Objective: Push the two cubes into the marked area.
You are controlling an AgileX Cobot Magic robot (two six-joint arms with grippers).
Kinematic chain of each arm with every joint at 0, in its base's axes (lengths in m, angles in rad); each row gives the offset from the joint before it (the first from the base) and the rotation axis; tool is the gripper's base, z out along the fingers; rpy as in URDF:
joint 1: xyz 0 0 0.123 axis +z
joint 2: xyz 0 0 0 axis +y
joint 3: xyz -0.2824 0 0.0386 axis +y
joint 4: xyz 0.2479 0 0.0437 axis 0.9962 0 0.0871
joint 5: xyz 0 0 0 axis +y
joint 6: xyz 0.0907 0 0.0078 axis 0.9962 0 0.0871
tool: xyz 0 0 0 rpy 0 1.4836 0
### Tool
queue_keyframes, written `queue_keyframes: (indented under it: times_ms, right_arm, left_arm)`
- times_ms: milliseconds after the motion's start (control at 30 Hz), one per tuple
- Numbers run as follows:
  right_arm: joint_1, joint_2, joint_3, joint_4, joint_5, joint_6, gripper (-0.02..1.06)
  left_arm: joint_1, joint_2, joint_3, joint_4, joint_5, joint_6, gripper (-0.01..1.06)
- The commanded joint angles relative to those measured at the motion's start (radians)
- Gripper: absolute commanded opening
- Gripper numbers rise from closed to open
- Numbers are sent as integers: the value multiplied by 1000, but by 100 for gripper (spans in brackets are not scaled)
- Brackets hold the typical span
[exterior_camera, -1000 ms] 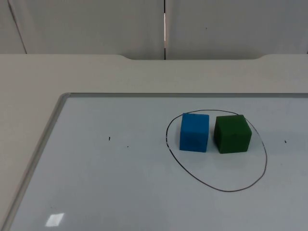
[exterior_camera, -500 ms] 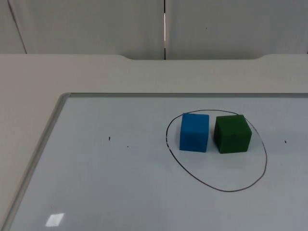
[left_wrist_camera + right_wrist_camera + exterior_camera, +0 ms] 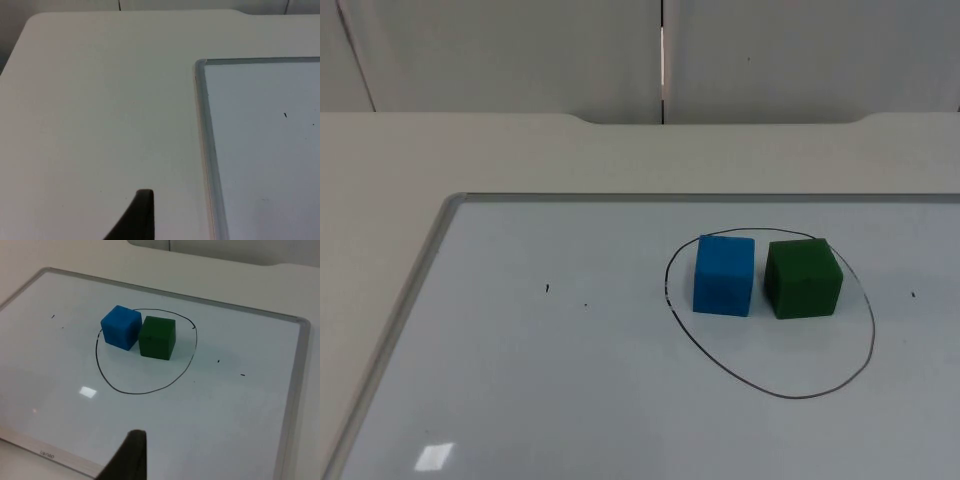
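A blue cube [image 3: 724, 274] and a green cube [image 3: 803, 278] stand side by side on a whiteboard, a narrow gap between them. Both sit inside a hand-drawn black oval [image 3: 772, 392], toward its far edge. The right wrist view takes in the blue cube [image 3: 120, 326], the green cube [image 3: 157, 337] and the oval [image 3: 145, 391] from a distance. My right gripper [image 3: 131, 457] hangs back over the whiteboard's edge, well apart from the cubes. My left gripper [image 3: 140, 217] waits over bare table beside the whiteboard's corner.
The whiteboard's grey frame [image 3: 412, 290] runs along its left side, and its corner [image 3: 201, 64] lies near the left gripper. Its right frame [image 3: 294, 390] is beyond the oval. A few small black marks [image 3: 547, 289] dot the board. The partition wall [image 3: 520, 50] closes the back.
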Motion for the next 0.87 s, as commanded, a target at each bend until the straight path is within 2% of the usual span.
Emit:
queue_keyframes:
  times_ms: [0,333,833]
  right_arm:
    - [-3,-4,2,4,-3,0,105]
    - [-19,-4,2,4,-3,0,105]
    - [-227,-4,2,4,-3,0,105]
  left_arm:
    - [2,-4,6,5,-9,0,105]
    - [2,-4,6,5,-9,0,105]
    - [1,-4,6,5,-9,0,105]
